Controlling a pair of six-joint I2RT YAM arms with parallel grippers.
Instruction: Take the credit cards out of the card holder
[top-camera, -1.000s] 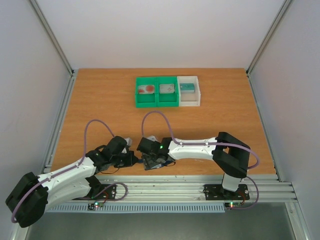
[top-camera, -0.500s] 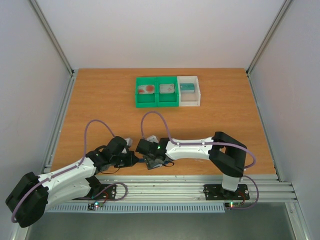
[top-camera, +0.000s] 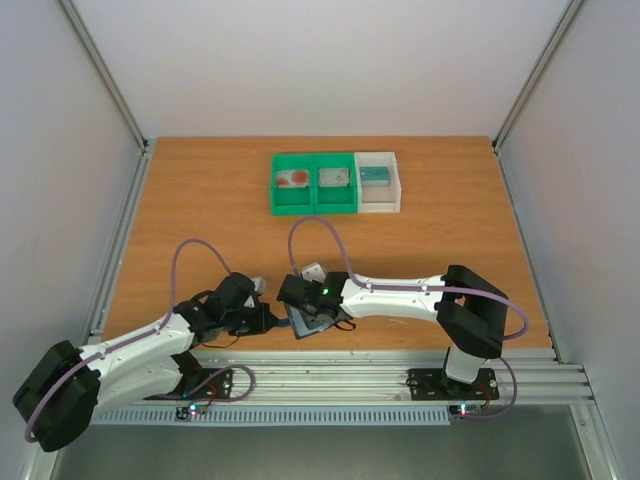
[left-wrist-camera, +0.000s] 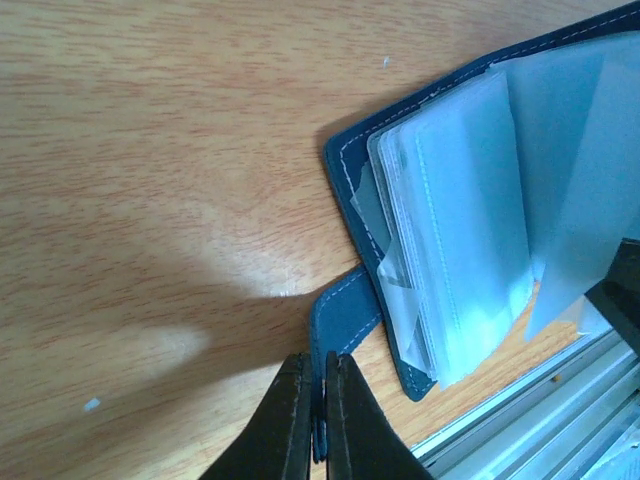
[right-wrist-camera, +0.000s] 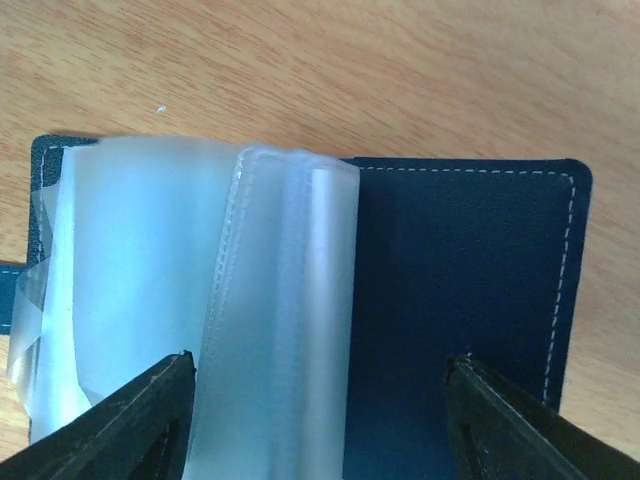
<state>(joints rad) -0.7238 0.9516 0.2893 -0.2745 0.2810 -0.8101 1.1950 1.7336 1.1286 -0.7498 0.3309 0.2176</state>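
Card holder (right-wrist-camera: 460, 270), stitched dark-blue panels with frosted clear sleeves (right-wrist-camera: 280, 300), lies open at the worktop's (top-camera: 200, 200) near edge. Your left hand (left-wrist-camera: 313, 365) is pinched tight on its strap tab (left-wrist-camera: 340, 315); your right hand (right-wrist-camera: 318, 365) stands wide astride the sleeves, gripping nothing. Three credit cards (top-camera: 293, 180) sit in three far bins (top-camera: 337, 209), bare wood between.

Bottom edge crops the card holder (right-wrist-camera: 470, 280); sleeves (right-wrist-camera: 150, 260) cloudy, unreadable.

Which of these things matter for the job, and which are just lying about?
In the job: card holder, clear sleeves, red-blotched card, teal card, left end effector, right end effector.
Just lying about: green bins, white bin, table.
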